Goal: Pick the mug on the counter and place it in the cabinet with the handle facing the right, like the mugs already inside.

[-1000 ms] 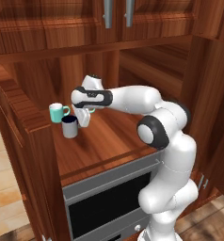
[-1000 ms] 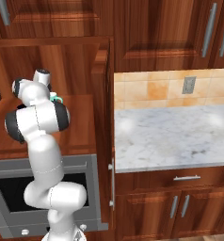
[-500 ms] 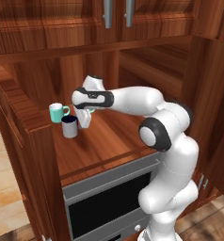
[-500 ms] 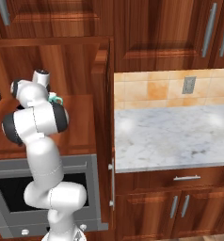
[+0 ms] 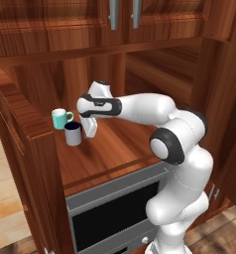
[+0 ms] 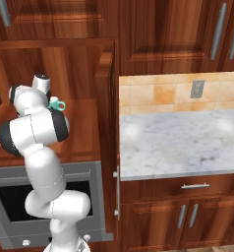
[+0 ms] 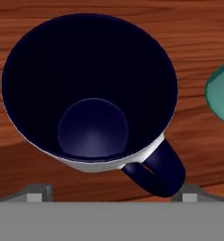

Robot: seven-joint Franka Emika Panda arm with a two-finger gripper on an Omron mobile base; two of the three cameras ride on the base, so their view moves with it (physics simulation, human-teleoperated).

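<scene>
Little has moved since earlier: gripper kept beside mug, jaws spread apart, nothing clamped. Mug set upright on shelf, near teal mug.

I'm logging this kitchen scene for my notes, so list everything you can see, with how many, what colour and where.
grey mug: one, grey with dark navy inside, standing on the cabinet shelf just in front of a teal mug
teal mugs: two in view, teal with white inside, one at shelf rear left, another to its right behind the arm
cabinet: one, reddish-brown wood, door open
oven: one, grey and black, below shelf
counter: one, white marble, right of cabinet
wall outlet: one, grey, on tan tiles
claw: one, white, open, beside the grey mug
</scene>
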